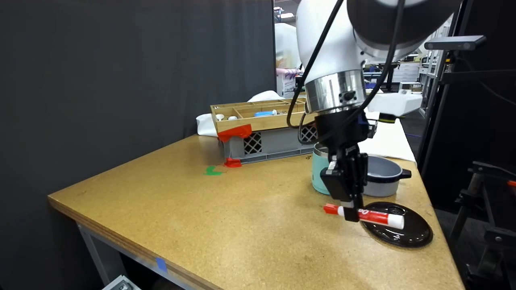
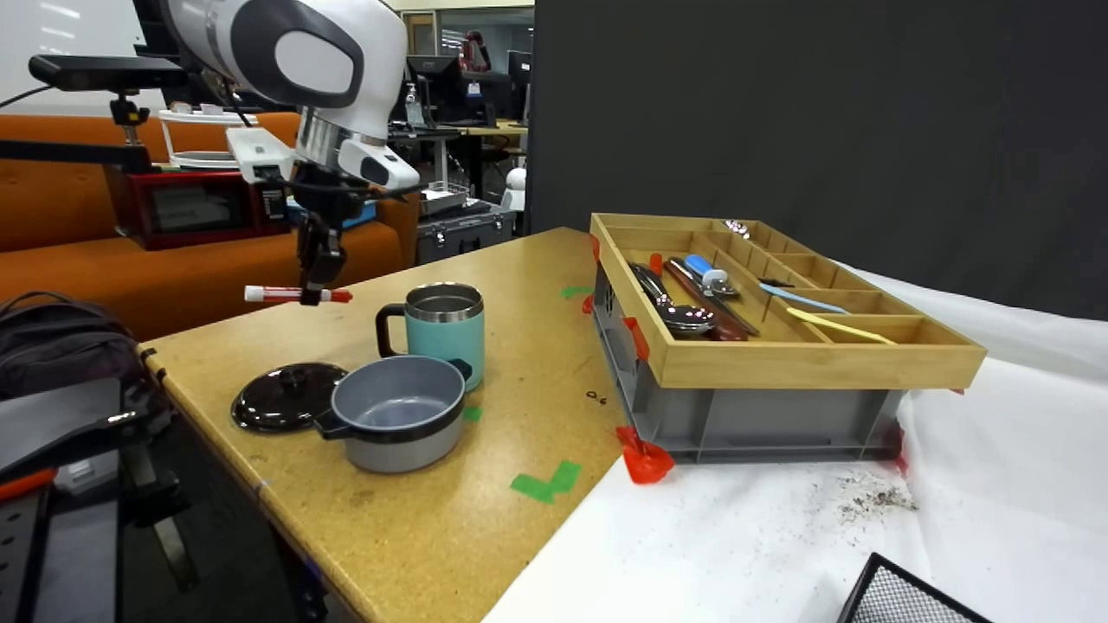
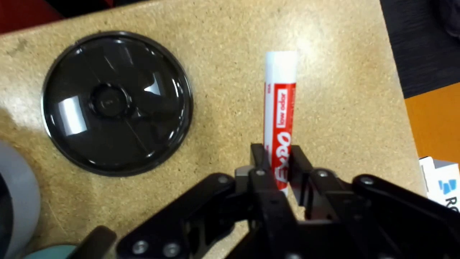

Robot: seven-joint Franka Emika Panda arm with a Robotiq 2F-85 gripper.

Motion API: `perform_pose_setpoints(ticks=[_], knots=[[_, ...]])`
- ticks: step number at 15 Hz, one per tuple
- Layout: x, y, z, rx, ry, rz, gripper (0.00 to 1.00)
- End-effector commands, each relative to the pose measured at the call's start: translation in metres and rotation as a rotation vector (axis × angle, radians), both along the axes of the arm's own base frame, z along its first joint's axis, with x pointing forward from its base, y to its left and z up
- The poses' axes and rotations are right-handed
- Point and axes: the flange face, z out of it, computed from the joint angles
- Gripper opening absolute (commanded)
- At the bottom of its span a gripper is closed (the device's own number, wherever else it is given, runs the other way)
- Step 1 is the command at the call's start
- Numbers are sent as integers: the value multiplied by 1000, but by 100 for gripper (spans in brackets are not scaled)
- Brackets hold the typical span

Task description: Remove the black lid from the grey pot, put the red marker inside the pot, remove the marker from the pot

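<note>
On the speckled tan tabletop (image 1: 242,217), the round glossy black lid (image 3: 115,104) lies beside the low grey metal pot (image 2: 398,454). My black claw (image 3: 276,154) pinches the slim red-and-white marker (image 3: 282,108) in mid-air. Placing seems in hand: next, I'd cross to the pot, lower, release.

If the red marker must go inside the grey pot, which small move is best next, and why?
Probably carry the red marker over the grey pot: the gripper holds it above the table, away from the pot, which looks empty, with the black lid off.
</note>
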Motion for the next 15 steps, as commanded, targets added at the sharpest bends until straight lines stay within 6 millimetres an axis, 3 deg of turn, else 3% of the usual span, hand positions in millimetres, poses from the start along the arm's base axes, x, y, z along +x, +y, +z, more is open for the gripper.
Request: perform_pose_setpoints(ticks=[1,6,7,9,15], knots=[[27,-5,-27,41,-14,23,5],[56,-18,-72,33,-38,4,5],[59,-17,-73,29,-33,0,44],[61,-18,-64,17,-27,-1,51],[58,-21,-47,-30,-73,-3,93]])
